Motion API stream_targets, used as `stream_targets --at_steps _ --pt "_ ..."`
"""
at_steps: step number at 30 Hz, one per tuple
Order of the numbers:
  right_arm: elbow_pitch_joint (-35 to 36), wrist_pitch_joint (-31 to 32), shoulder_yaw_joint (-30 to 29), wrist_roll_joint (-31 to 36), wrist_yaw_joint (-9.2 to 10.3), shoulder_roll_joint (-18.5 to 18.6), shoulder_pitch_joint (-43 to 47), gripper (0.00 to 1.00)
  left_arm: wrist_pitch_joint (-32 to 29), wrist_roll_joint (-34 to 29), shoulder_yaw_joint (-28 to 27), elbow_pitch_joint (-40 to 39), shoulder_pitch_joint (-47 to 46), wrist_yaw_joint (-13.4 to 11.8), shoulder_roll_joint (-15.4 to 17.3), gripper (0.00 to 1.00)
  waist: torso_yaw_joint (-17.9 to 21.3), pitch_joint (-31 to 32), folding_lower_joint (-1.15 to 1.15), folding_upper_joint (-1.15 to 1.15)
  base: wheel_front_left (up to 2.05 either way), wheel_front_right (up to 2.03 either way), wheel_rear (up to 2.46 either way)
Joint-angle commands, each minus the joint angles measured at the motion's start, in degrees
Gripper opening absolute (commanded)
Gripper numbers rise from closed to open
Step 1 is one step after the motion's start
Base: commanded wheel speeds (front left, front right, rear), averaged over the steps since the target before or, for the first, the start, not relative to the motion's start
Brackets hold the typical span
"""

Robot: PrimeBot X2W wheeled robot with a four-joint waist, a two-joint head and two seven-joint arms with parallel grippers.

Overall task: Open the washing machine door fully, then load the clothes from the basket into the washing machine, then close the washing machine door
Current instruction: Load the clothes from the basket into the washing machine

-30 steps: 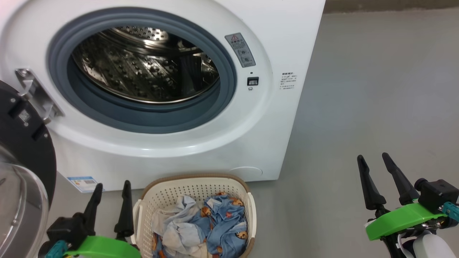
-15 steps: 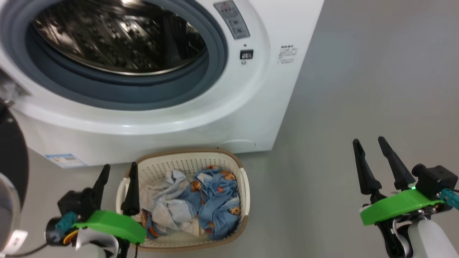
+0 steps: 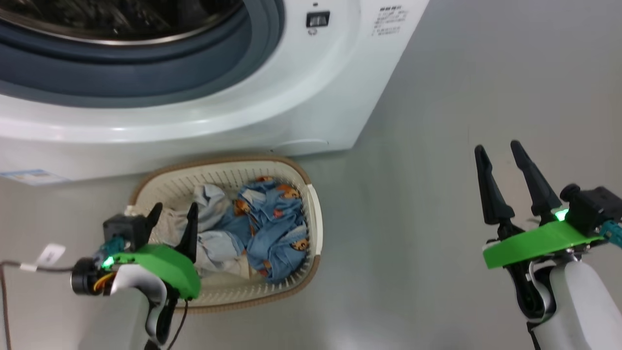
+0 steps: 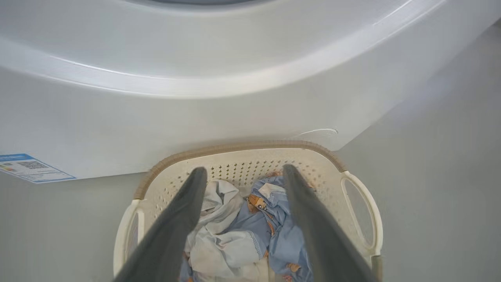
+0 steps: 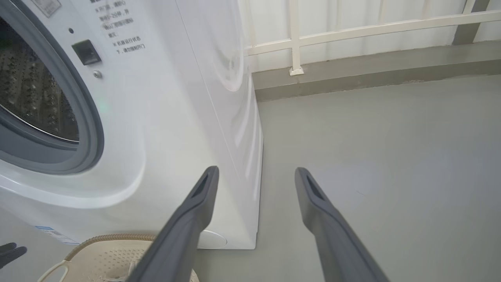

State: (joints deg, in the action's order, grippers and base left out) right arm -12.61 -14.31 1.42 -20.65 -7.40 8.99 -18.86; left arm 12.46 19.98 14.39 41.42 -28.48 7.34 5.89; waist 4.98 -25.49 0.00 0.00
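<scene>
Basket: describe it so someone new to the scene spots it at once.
Find the big white washing machine; on the grey floor directly before its front stands the basket. It is a cream perforated tub with a brown woven-look rim, holding light blue bear-print clothes.

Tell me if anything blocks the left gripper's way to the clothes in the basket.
Nothing visible does. The left gripper, jaws open, hangs over the left end of the basket and is aimed at the clothes, which lie uncovered inside it. The left wrist view shows open space between the gripper and the fabric.
</scene>
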Motion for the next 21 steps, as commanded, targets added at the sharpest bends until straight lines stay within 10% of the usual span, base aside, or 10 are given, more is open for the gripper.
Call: stream_targets --at_steps 1,21 --pt "1.42 -0.69 1.32 0.58 -0.09 0.11 -0.01 1.00 0.32 0.05 -1.89 -1.98 -0.04 0.08 1.59 1.00 1.29 -3.11 0.00 0.00 0.00 0.00 0.00" --pt "2.94 -0.69 2.74 0.47 -0.09 -2.95 -6.86 1.00 -5.43 10.71 15.75 19.34 -17.68 0.14 4.52 1.00 6.82 -16.39 0.00 0.00 0.00 0.00 0.00"
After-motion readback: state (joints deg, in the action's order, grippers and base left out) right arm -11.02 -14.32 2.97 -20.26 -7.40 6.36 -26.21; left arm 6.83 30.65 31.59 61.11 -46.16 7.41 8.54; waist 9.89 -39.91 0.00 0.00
